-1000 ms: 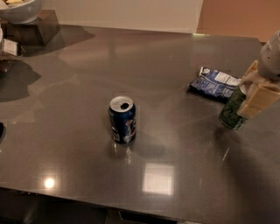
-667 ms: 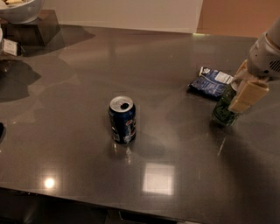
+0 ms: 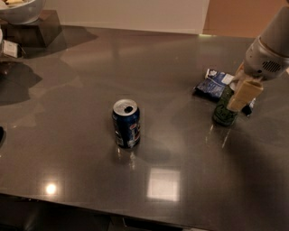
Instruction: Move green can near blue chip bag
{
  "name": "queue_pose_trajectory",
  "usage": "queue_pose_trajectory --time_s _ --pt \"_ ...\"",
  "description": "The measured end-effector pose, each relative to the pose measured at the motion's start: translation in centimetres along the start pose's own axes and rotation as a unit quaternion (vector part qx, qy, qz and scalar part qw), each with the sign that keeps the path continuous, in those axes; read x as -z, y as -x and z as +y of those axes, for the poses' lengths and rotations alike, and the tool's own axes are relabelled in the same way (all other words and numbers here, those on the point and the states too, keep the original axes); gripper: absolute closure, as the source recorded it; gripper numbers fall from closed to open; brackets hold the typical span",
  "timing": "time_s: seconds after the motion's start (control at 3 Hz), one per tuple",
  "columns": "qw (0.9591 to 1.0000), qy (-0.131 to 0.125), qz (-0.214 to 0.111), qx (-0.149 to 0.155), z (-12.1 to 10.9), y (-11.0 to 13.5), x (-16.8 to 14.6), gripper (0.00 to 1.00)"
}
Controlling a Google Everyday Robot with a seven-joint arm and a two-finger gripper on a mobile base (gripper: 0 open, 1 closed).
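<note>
While my gripper (image 3: 231, 104) lets go of the green can (image 3: 222, 116), both have slid closer to the bag (image 3: 211, 84); open table (image 3: 176, 149) stretches toward the blue can (image 3: 126, 124).

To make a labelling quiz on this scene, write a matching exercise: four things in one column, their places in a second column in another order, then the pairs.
Things:
1. green can
2. blue can
3. chip bag
4. bowl

Places:
A. top left corner of the view
B. standing alone in the middle of the table
C. lying flat just behind the green can
D. upright on the right side, being let go by the gripper

Pairs: 1-D, 2-B, 3-C, 4-A.
</note>
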State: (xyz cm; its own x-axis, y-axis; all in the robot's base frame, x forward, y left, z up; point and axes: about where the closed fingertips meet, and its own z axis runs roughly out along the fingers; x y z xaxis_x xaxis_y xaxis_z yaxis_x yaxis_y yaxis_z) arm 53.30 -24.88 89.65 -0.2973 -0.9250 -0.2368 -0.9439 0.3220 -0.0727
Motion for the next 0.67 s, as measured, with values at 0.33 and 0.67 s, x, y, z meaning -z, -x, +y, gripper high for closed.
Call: queue_pose_trajectory --time_s 0.33,0.67 --pt "1.0 -0.003 -0.002 0.001 -0.2 0.17 -0.15 0.13" --pt "1.0 -0.006 -0.004 0.001 -0.41 0.33 -0.32 0.0"
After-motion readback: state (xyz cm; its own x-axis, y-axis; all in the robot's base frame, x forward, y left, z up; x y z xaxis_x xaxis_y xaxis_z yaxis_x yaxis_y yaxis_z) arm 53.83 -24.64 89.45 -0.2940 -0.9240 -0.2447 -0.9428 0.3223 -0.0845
